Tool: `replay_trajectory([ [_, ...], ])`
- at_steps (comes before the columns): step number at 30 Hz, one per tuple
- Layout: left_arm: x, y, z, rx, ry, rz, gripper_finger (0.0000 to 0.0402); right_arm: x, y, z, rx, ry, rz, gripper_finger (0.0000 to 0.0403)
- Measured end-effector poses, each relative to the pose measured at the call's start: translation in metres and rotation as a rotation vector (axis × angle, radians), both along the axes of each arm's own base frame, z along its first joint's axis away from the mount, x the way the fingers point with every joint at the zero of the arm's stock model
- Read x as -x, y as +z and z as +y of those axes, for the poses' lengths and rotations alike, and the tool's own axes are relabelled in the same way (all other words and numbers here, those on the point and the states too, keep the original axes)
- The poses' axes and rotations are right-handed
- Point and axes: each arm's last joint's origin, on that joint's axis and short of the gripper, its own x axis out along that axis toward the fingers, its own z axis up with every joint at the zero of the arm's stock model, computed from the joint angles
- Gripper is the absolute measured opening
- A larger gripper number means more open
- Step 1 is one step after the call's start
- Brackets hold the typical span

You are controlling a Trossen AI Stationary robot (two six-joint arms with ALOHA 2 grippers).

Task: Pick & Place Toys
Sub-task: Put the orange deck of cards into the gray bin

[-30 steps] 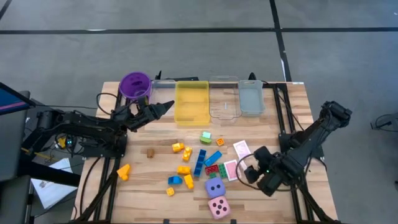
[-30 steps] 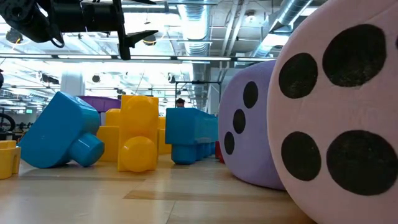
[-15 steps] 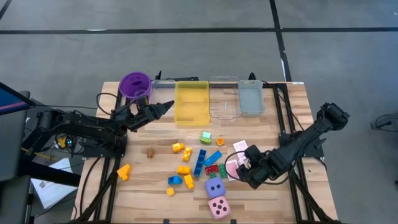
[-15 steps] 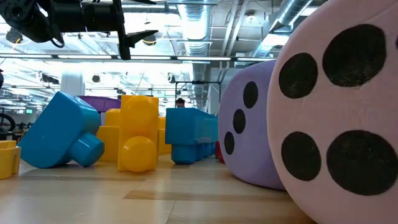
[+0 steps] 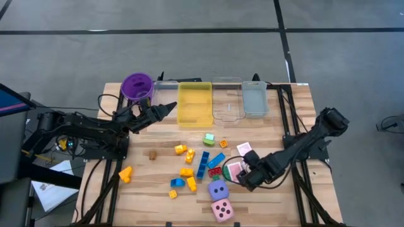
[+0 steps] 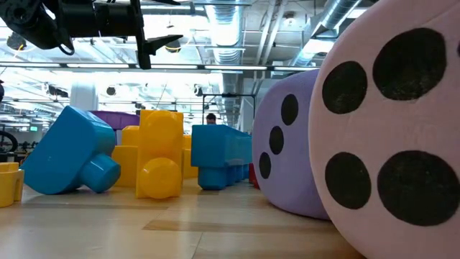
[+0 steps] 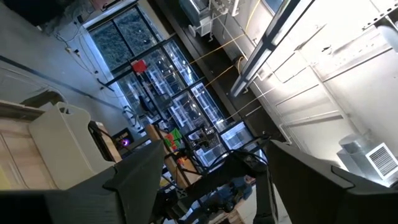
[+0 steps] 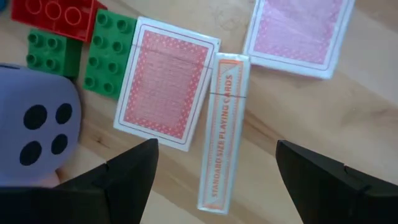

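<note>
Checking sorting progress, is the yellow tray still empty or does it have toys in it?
Empty: the yellow tray shows only its bare floor from above.

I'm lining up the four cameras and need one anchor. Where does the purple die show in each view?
High view: purple die, low centre, just above the pink die.
Low view: right of centre, behind the pink die.
Left wrist view: not in it.
Right wrist view: at the left edge, beside the green bricks.
Shared landmark: the pink die, seen in high and low views.
</note>
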Motion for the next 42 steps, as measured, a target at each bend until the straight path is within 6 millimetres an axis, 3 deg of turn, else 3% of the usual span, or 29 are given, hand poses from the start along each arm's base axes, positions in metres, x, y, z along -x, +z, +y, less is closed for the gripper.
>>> replay_trajectory([
  [18,0.000,0.000,0.000,0.000,0.000,0.000,0.0278,-0.002,-0.002,-0.002,0.001,-0.009,0.002,0.0281],
  [26,0.000,0.000,-0.001,-0.010,-0.028,0.001,0.0278,0.002,-0.027,-0.008,-0.071,-0.022,0.022,0.0280],
  [32,-0.001,0.000,-0.002,-0.021,-0.063,0.003,0.0278,0.003,-0.031,-0.010,-0.081,-0.038,0.021,0.0273],
  [36,-0.001,0.000,-0.002,-0.021,-0.063,0.003,0.0278,0.001,-0.031,-0.012,-0.083,-0.036,0.016,0.0232],
  [42,-0.001,0.000,-0.002,-0.021,-0.063,0.003,0.0278,-0.002,-0.031,-0.016,-0.079,-0.027,0.014,0.0098],
])
